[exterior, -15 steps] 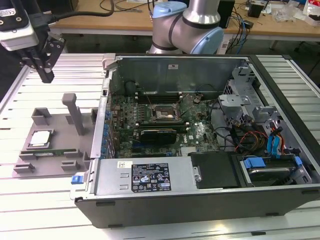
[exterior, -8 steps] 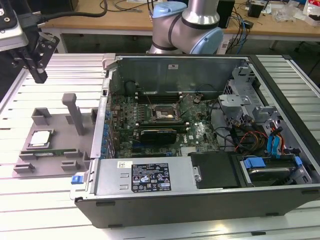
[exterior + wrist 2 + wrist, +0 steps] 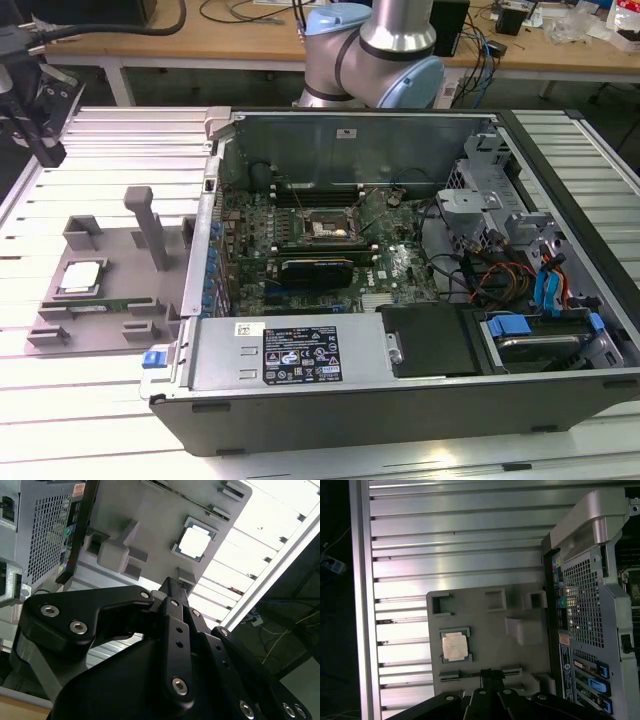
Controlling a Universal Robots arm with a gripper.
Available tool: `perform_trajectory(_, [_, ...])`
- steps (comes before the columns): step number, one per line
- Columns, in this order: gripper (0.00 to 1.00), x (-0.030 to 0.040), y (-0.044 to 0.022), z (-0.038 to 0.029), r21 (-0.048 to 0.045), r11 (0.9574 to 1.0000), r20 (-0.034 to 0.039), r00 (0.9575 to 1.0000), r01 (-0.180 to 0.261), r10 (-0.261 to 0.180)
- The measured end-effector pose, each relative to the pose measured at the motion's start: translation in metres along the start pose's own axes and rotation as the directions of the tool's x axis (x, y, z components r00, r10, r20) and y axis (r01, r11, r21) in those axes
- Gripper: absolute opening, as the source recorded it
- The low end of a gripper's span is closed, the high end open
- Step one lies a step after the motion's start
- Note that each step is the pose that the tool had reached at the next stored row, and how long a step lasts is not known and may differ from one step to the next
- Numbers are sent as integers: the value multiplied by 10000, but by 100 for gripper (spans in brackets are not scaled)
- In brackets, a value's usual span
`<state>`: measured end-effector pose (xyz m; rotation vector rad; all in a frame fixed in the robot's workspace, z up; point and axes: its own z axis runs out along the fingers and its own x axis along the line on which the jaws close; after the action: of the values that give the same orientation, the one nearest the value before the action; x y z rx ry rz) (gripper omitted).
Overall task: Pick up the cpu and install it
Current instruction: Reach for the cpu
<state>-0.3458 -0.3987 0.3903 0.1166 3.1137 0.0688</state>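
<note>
The cpu (image 3: 80,277), a small square chip with a shiny silver top, lies flat in a recess of the grey holder tray (image 3: 120,250) at the exterior view's left, beside the open computer case. Both wrist views look down on it: cpu (image 3: 195,542), cpu (image 3: 455,646). My black gripper (image 3: 40,140) hangs high over the table, well above and apart from the tray. Its fingers (image 3: 487,675) are pressed together with nothing between them, and the gripper (image 3: 172,586) points toward the tray's edge. The dark motherboard socket (image 3: 328,229) sits inside the case.
The open computer case (image 3: 400,380) fills the middle and the exterior view's right, with cables and drive cages (image 3: 540,290) inside. A tall grey post (image 3: 150,230) stands on the tray, and a long green memory stick (image 3: 100,305) lies along its near edge. The slatted metal table (image 3: 100,400) surrounds everything.
</note>
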Motion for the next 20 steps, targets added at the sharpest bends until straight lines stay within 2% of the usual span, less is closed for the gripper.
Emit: perform_trajectory(20, [11,387,-29,-6,0,10000,0,10000,0,0])
